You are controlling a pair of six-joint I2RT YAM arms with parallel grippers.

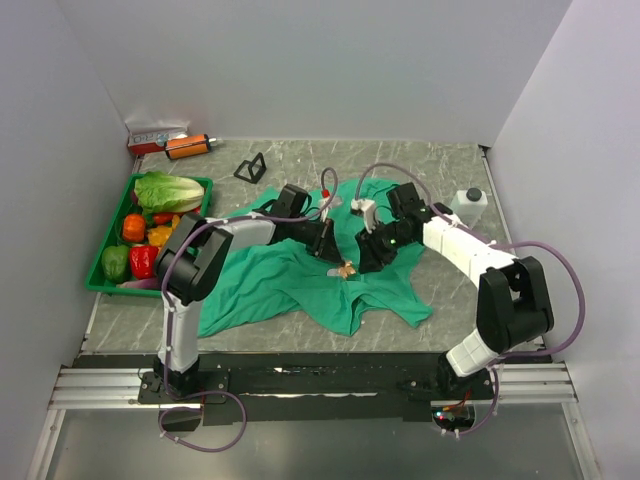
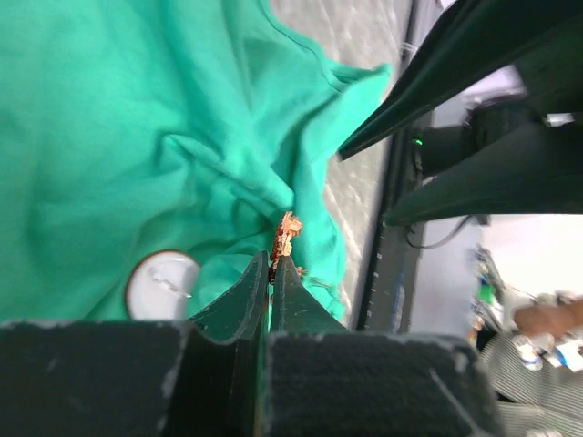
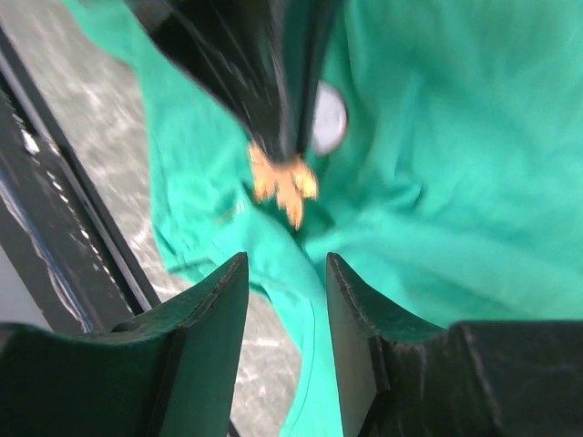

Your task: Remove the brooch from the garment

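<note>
The garment (image 1: 290,280) is a wrinkled teal T-shirt spread over the middle of the table. The brooch (image 1: 346,269) is a tiny orange-gold ornament near its front middle. My left gripper (image 1: 336,258) is shut on the brooch (image 2: 286,233), which sticks out past the tips (image 2: 271,263), with a fold of shirt (image 2: 137,137) drawn up to it. My right gripper (image 1: 362,262) is open and empty just right of the brooch. In the right wrist view its tips (image 3: 284,264) hover over the cloth (image 3: 437,200), just short of the brooch (image 3: 284,182).
A white round disc (image 2: 162,284) lies on the shirt beside the brooch. A green tray (image 1: 100,270) of vegetables stands at the left. A black triangular stand (image 1: 251,167), an orange tool (image 1: 189,146) and a white bottle (image 1: 470,205) lie towards the back.
</note>
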